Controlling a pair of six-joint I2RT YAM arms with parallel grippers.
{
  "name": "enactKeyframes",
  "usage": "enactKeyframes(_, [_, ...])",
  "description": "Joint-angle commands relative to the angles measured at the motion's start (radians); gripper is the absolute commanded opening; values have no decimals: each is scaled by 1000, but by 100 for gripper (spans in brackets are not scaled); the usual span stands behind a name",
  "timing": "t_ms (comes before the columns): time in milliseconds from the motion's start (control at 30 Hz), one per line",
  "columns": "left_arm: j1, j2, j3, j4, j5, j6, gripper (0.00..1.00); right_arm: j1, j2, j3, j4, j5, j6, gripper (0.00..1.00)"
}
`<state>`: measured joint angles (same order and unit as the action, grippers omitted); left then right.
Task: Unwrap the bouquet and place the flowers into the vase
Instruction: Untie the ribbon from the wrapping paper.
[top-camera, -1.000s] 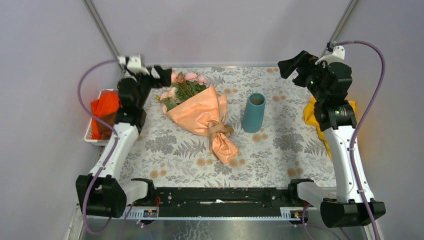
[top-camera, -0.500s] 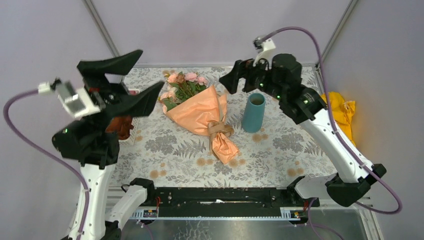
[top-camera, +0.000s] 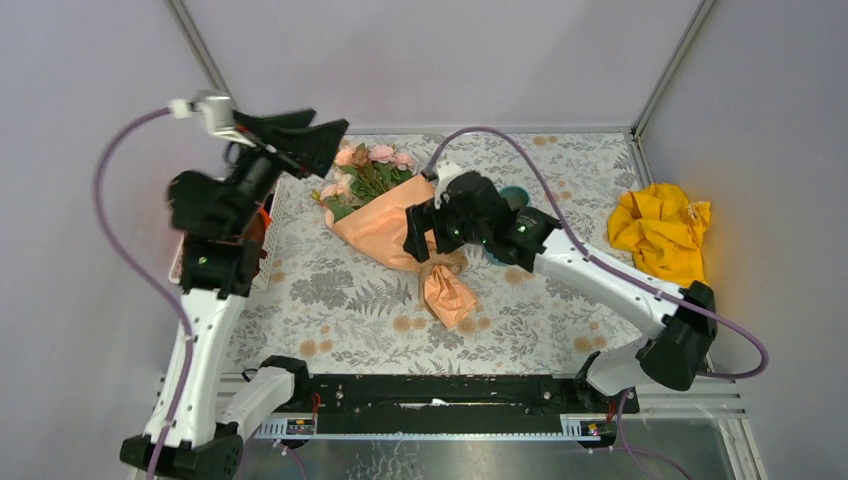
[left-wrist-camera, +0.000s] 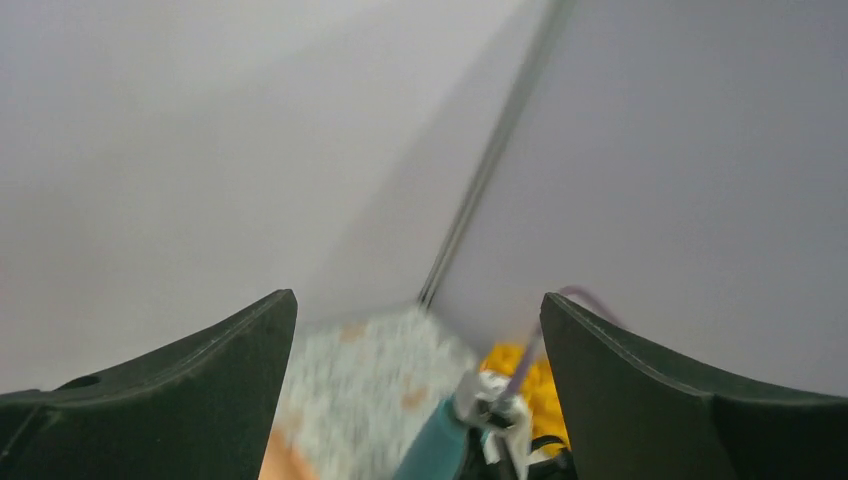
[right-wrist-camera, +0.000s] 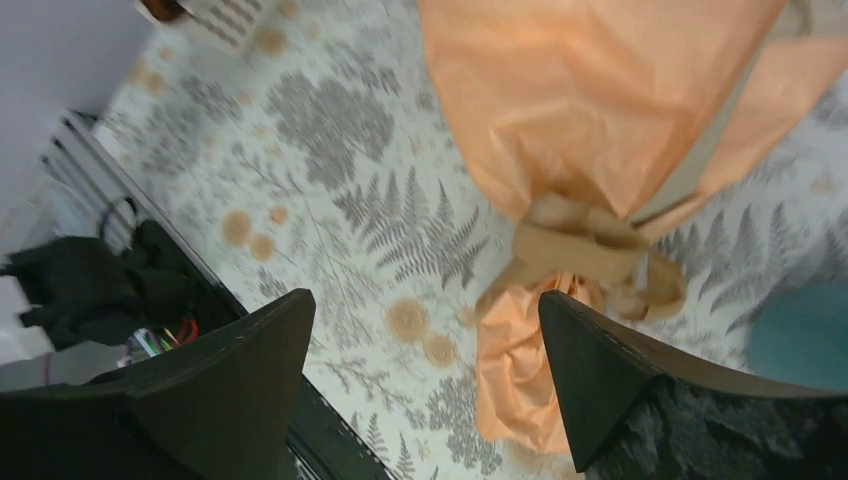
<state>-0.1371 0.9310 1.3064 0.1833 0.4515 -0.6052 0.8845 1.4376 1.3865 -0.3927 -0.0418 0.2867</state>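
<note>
Time to lower the right gripper (right-wrist-camera: 422, 297), fingers spread wide, onto the tan ribbon knot (right-wrist-camera: 575, 245) and pinch a loose tail, not paper. Directly below it: crinkled peach-paper bouquet of pink and cream roses (top-camera: 385, 225), beside the small teal cylindrical vase (right-wrist-camera: 805, 335). Farther back, left gripper (left-wrist-camera: 418, 295) raised, likewise gaping, empty.

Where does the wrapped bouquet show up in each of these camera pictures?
Top external: bouquet lies mid-table, partly beneath the right arm.
Left wrist: only a blurred peach sliver at the bottom edge.
Right wrist: upper right, ribbon knot near centre.
Shared landmark: fern-print tablecloth.
</note>
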Motion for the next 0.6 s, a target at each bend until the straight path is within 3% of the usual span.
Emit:
enactKeyframes(0, [-30, 49, -203, -262, -181, -19, 99, 6, 29, -126, 68, 19, 89, 90])
enactKeyframes(67, [-79, 56, -290, -288, -238, -32, 99, 7, 40, -175, 87, 30, 101, 90])
enactKeyframes(267, [-316, 79, -436, -374, -624, -39, 98, 7, 144, -172, 86, 120, 86, 88])
enactKeyframes(333, [-346, 95, -465, -379, -645, -46, 92, 6, 179, -149, 89, 147, 82, 88])
enactKeyframes(567, [-368, 98, -564, -348, -651, -91, 92, 7, 297, -67, 74, 230, 59, 85])
